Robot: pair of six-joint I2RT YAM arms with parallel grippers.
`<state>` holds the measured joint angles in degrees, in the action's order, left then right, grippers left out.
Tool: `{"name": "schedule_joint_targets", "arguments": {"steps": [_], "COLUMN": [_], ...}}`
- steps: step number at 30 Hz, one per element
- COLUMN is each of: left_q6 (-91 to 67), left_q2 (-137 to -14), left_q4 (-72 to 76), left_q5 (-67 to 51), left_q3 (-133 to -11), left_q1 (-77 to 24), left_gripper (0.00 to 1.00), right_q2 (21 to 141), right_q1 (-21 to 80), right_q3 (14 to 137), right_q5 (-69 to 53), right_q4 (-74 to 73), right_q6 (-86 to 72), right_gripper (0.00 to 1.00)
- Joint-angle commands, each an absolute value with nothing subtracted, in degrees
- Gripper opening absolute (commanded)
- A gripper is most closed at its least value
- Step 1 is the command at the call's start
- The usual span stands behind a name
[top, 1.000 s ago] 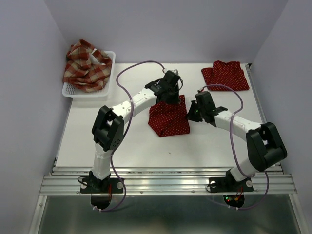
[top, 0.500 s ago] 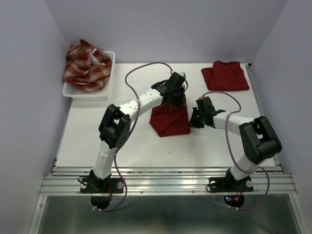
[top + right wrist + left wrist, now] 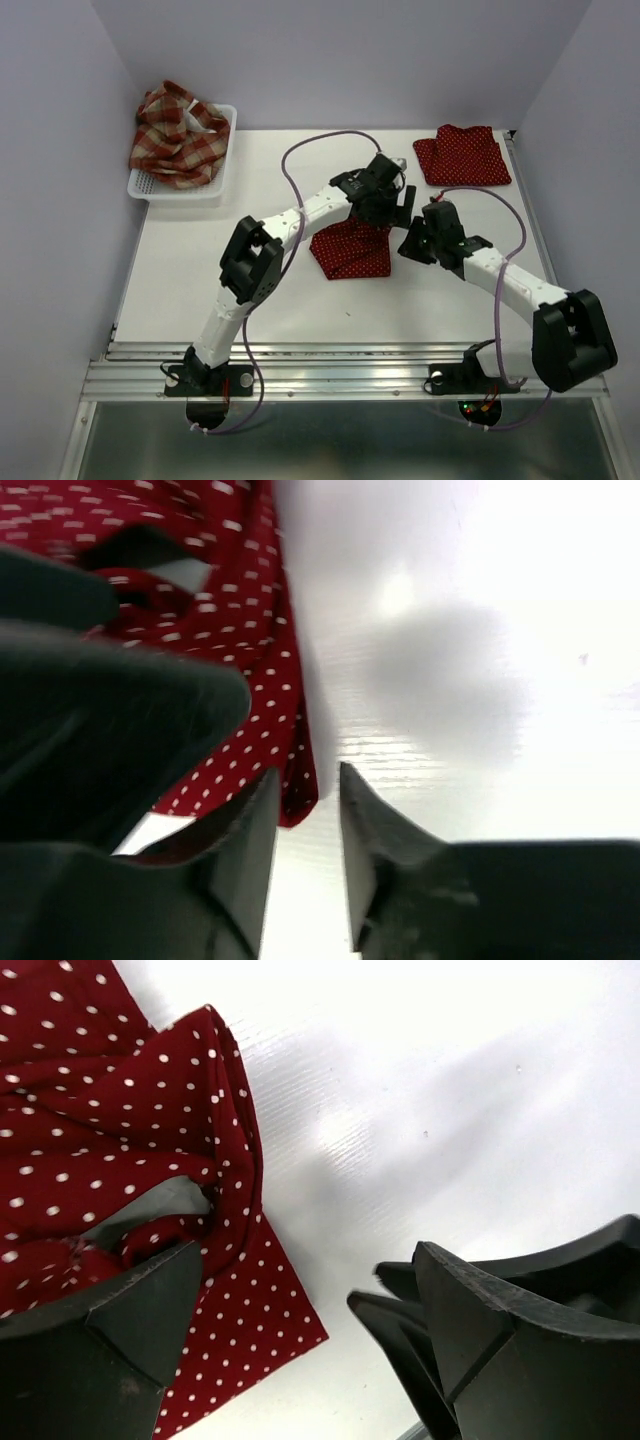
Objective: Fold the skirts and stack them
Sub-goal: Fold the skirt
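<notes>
No words, numbers, labels or signs can be read in any of the views. Nothing here has writing on it.

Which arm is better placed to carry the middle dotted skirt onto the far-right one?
Likely right. The right gripper sits at the right edge of the middle skirt, jaws slightly apart, and the far skirt lies on that arm's side. The left gripper is wide open.

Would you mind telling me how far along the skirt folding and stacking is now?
Done: the far-right polka-dot skirt lies folded. In hand: the middle polka-dot skirt sits mid-table, partly folded, with the left gripper open and the right gripper narrowly parted at its edge. Left: the plaid skirt is bunched in the basket, and nothing is stacked.
</notes>
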<state>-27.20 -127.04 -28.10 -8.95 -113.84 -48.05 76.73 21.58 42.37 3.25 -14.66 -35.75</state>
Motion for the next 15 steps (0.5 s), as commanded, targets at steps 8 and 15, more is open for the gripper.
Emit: {"name": "schedule_joint_targets", "arguments": {"steps": [8,15], "left_q6": [-27.8,-32.9], "left_q2": [-94.6,-78.9], "left_q4": [-21.5,-16.9], "left_q5": [3.9,4.6], "left_q3": [-93.0,-67.6], "left_q1": [-41.3,-29.2], "left_gripper": [0.99,0.99], "right_q2": [72.5,88.4], "right_q1": [21.4,25.6], "right_q3": [53.8,70.4], "right_q5": [-10.1,-11.0], "right_q4": [-14.1,-15.9], "right_q6": [-18.5,-9.3], "right_gripper": [1.00,1.00]}}
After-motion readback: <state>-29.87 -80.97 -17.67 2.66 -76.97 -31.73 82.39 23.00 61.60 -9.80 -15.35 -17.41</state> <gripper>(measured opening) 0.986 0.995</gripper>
